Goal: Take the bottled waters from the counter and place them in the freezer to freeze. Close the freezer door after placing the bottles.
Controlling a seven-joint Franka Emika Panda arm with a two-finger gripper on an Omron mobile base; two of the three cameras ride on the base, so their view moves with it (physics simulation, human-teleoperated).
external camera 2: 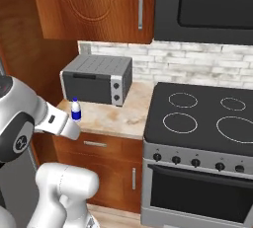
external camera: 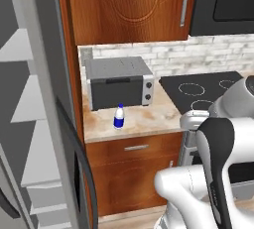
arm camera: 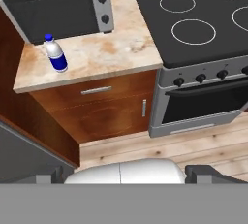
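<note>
One bottled water (external camera: 119,116), clear-white with a blue label and blue cap, stands upright on the beige counter (external camera: 149,119) just in front of the toaster oven. It also appears in the right base view (external camera 2: 75,109) and the hand view (arm camera: 55,53). My gripper (arm camera: 125,173) hovers high above the floor in front of the cabinets, well back from the bottle. Its fingertips (arm camera: 48,174) stand wide apart and open, with nothing between them. The freezer (external camera: 25,109) is at the far left with pale shelves showing, and the freezer door (external camera: 47,74) stands open.
A grey toaster oven (external camera: 119,82) sits at the back of the counter. The black stovetop (external camera 2: 202,116) and oven (arm camera: 203,102) lie to the right. Wooden cabinets hang above (external camera 2: 94,5), and a drawer (arm camera: 97,92) is below. A dark handle (external camera: 84,168) runs down the door.
</note>
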